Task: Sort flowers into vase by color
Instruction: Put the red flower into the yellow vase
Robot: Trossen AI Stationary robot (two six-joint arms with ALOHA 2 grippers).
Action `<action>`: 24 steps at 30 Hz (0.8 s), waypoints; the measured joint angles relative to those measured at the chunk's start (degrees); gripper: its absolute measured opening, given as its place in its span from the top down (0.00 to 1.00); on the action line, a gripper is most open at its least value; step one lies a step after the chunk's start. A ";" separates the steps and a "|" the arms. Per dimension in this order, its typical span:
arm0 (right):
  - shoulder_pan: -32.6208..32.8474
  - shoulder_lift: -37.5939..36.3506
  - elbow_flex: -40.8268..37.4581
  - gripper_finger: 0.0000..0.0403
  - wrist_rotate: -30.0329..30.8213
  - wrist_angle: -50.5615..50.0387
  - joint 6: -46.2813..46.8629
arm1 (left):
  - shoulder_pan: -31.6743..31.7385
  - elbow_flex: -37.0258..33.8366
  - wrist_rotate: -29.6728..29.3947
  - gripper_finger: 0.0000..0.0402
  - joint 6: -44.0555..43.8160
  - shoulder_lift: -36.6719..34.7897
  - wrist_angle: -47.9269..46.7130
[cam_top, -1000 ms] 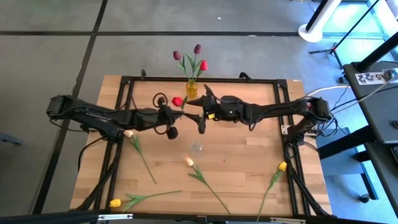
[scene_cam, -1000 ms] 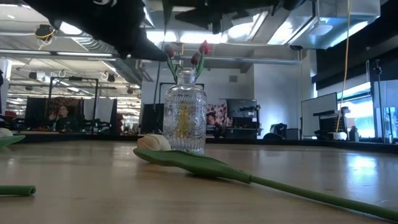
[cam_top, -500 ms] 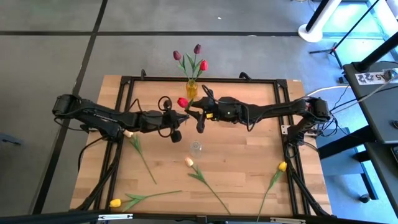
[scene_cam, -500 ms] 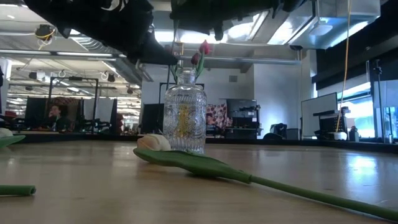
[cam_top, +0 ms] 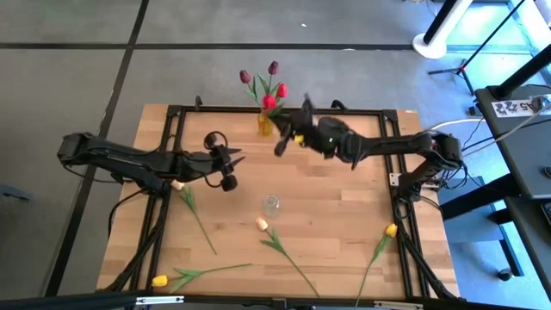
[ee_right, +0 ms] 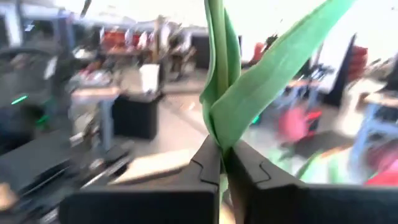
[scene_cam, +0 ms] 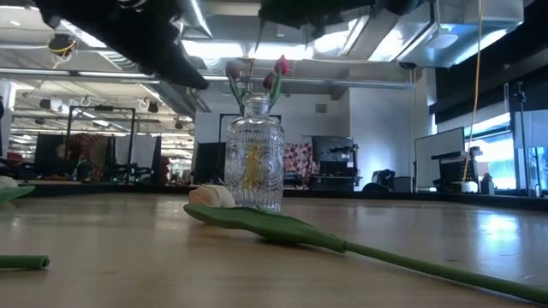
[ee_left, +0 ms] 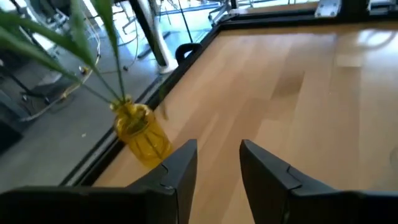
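Red tulip point(cam_top: 269, 102) now by yellow vase point(cam_top: 265, 126), left end effector point(cam_top: 231, 161) withdrawn.

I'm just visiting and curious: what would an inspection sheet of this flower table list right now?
Surface: wooden table, black frame.
Job's things: yellow vase at far edge holding purple and red tulips; clear vase mid-table, empty; red tulip held above yellow vase; peach tulips and yellow tulips lying loose.
Clutter: nothing seen.
Grippers: right gripper shut on the red tulip's stem; left gripper open, empty.
Cables: along right arm's base.
Surroundings: grey floor, equipment.
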 joint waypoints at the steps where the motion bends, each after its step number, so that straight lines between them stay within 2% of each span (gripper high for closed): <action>1: -1.34 0.17 0.00 0.98 0.00 2.03 -1.00 | 0.00 0.00 0.09 0.71 -0.95 -1.02 -0.92; 6: -8.43 3.80 0.00 0.98 0.90 8.52 -2.81 | -0.67 -2.56 2.74 0.73 -5.10 -2.95 -0.48; 10: -12.05 5.60 -0.04 0.99 0.84 8.89 -0.17 | -1.74 -5.77 2.74 0.75 -7.57 -2.91 0.99; 17: -13.19 8.22 -0.02 0.99 -0.62 7.58 3.79 | -2.37 -8.26 2.13 0.78 -9.74 -2.91 2.23; 24: -12.25 8.07 -0.03 0.98 -0.63 7.71 3.48 | -1.18 -8.26 2.09 0.79 -6.44 -2.91 5.20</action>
